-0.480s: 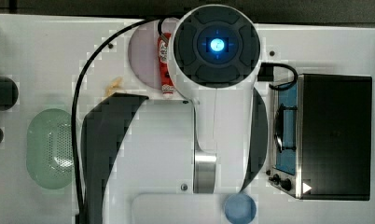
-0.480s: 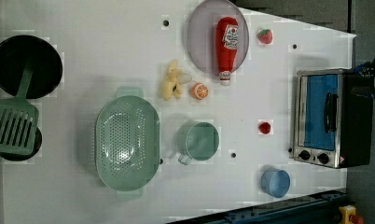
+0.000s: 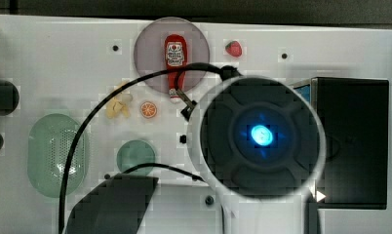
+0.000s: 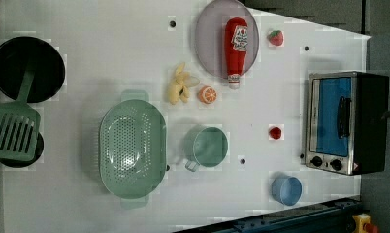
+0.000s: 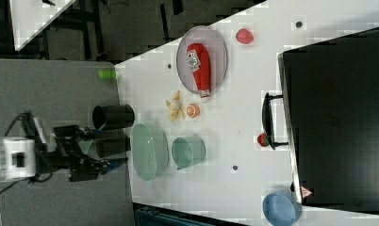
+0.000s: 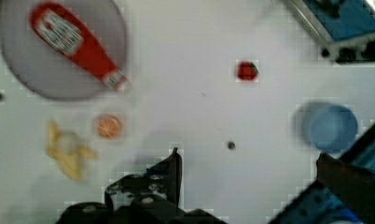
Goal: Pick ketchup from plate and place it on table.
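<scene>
Arm point(image 3: 260, 136) hides the toaster oven's point(image 3: 352, 141) front (top view) — label print unreadable.

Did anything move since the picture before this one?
Yes, the robot arm slid toward the top view's lower right, uncovering the ketchup and plate. Nothing was grabbed or dropped. The ketchup, plate, green basket and toaster oven stayed put.

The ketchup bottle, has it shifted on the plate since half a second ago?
No. In the left view the ketchup lies on the plate as before, cap toward the orange slice.
</scene>
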